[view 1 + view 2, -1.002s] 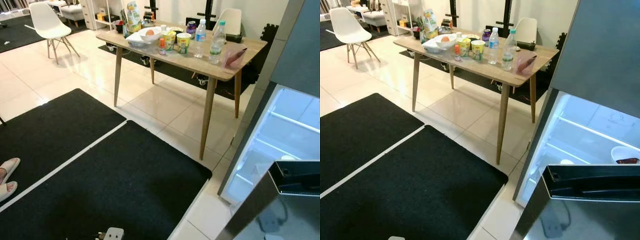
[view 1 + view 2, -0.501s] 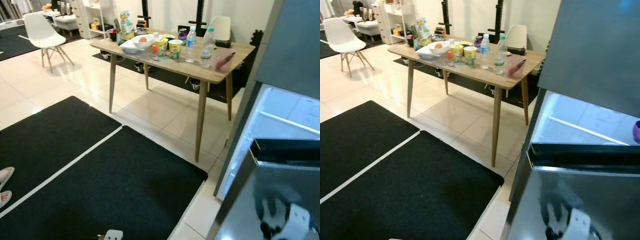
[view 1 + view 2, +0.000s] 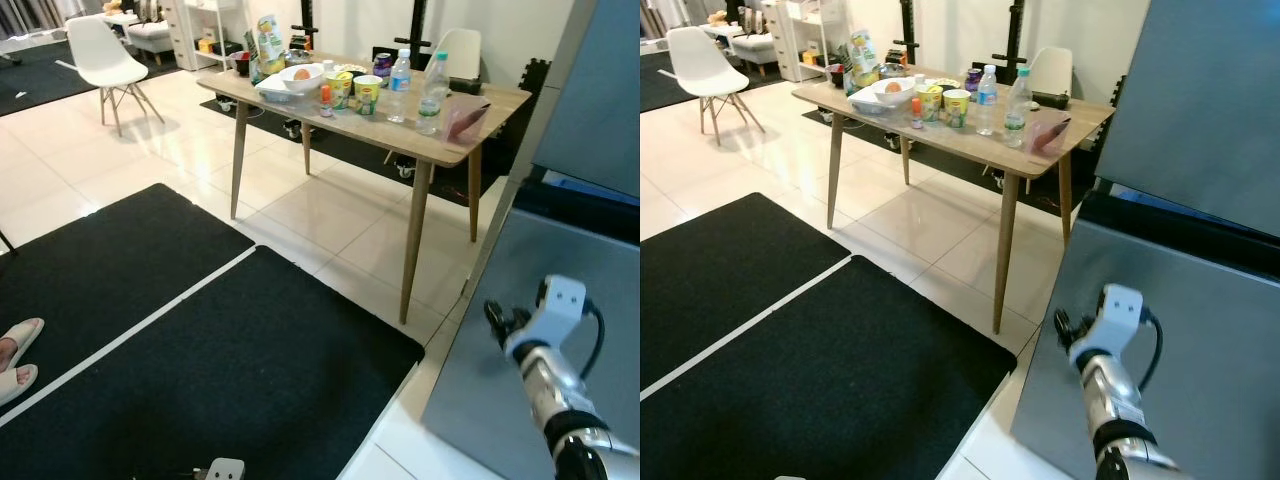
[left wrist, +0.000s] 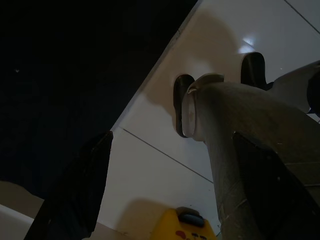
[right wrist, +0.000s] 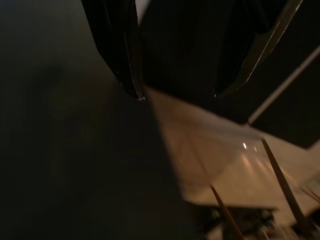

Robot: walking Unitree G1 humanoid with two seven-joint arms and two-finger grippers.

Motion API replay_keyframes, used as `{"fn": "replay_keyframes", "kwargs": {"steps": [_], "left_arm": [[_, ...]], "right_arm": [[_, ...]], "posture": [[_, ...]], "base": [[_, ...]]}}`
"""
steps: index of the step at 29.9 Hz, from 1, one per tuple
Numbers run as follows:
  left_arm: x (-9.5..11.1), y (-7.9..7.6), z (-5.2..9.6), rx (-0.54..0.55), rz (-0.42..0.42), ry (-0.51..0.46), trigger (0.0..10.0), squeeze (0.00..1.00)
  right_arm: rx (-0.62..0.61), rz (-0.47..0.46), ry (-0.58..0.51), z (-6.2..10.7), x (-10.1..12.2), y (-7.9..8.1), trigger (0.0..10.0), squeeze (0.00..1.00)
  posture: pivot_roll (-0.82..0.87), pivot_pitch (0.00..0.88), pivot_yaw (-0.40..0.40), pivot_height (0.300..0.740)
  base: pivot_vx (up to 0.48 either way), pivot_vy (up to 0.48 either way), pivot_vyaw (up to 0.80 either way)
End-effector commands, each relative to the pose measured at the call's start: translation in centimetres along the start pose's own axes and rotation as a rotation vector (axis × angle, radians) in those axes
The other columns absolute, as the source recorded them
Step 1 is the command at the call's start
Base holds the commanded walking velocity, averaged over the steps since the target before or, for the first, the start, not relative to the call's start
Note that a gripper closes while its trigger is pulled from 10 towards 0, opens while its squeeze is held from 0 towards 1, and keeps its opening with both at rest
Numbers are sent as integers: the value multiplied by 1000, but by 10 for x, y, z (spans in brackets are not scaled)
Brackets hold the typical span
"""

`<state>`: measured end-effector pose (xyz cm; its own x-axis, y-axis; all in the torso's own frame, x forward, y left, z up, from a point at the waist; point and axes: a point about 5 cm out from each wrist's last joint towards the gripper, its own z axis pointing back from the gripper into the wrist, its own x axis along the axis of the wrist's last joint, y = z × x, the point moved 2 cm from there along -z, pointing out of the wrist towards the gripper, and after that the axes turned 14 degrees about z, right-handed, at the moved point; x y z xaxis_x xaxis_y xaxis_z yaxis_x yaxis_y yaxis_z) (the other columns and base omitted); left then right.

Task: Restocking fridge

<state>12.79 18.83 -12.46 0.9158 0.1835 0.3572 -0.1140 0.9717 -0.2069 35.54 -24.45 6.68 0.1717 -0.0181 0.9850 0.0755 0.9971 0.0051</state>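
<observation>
The fridge stands at about three o'clock from the robot, its grey lower door nearly flush with the cabinet, a thin dark gap showing along its top edge. The right end effector is raised against that door's near edge, silver forearm slanting up from five o'clock. In the right wrist view its two black fingers stand apart, released, with nothing between them, their tips close to the dark door face.

At twelve o'clock, well apart from the fridge, is a wooden surface on slim legs. On it stand two clear water bottles, a pair of printed cups, a small orange-capped bottle, a white bowl with something orange in it, and a pink pouch near the corner closest to the fridge.

Black mats cover the floor at nine to six o'clock, over pale tiles. A white chair sits at ten o'clock. A person's slippered feet show at eight o'clock.

The left end effector hangs low over the tiles; I cannot tell whether it is released or clenched.
</observation>
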Motion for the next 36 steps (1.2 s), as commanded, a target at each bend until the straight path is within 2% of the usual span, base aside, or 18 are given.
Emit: {"fn": "replay_keyframes", "kwargs": {"steps": [1,4,6,8,9,11,12,15,17,18,19,23,25,27,28,29,33,36], "left_arm": [[-12,1,1,6,20,34,10000,0],[-13,2,1,7,23,35,10000,0],[-14,2,1,7,23,38,10000,0],[-17,2,2,7,20,44,10000,0],[-17,2,2,7,20,44,10000,0],[-17,2,1,9,10,46,10000,0],[-17,2,1,9,10,46,10000,0],[-13,2,1,25,-25,37,10000,0],[-13,2,1,25,-25,37,10000,0],[-11,2,1,34,-39,33,10000,0],[-11,2,1,34,-39,33,10000,0],[-5,4,0,71,-72,10,10000,0],[-4,4,0,75,-76,6,10000,0],[1,4,0,89,-53,-27,10000,0],[1,4,0,89,-53,-27,10000,0],[5,3,-1,100,-27,-55,10000,0],[12,2,-1,104,-15,-83,10000,0],[20,-4,-3,67,-54,-76,10000,0]], "right_arm": [[15,28,-37,-3,9,4,10000,0],[37,53,-42,-4,10,8,10000,0],[53,73,-8,0,-1,10,10000,0],[83,121,94,13,-33,15,10000,0],[83,121,94,13,-33,15,10000,0],[100,177,260,37,-78,17,10000,0],[100,177,260,37,-78,17,10000,0],[76,239,450,69,-123,10,10000,0],[76,239,450,69,-123,10,10000,0],[60,270,507,80,-135,5,10000,0],[60,270,507,80,-135,5,10000,0],[-3,402,717,134,-179,-19,10000,0],[-11,402,736,140,-183,-21,10000,0],[-50,422,808,160,-195,-32,10000,0],[-50,422,808,160,-195,-32,10000,0],[-96,465,849,172,-200,-42,10000,0],[-108,463,867,176,-201,-45,10000,0],[-128,336,851,173,-199,-48,10000,0]], "posture": [[-17,1,-23,740],[-18,2,-25,740],[-22,3,-25,740],[-26,4,-24,740],[-26,4,-24,740],[-30,0,-25,740],[-30,0,-25,740],[-34,0,-20,740],[-34,0,-20,740],[-36,0,-18,740],[-36,0,-18,740],[-33,0,-22,740],[-33,0,-22,740],[-36,0,-19,740],[-36,0,-19,740],[-35,0,-25,740],[-42,0,-26,740],[-56,0,-41,740]], "base": [[0,0,0],[0,0,0],[0,0,0],[0,0,0],[0,0,0],[0,0,0],[0,0,0],[0,0,0],[0,0,0],[0,0,0],[0,0,0],[0,0,0],[0,0,0],[0,0,0],[0,0,0],[0,0,0],[0,0,0],[0,0,0]]}}
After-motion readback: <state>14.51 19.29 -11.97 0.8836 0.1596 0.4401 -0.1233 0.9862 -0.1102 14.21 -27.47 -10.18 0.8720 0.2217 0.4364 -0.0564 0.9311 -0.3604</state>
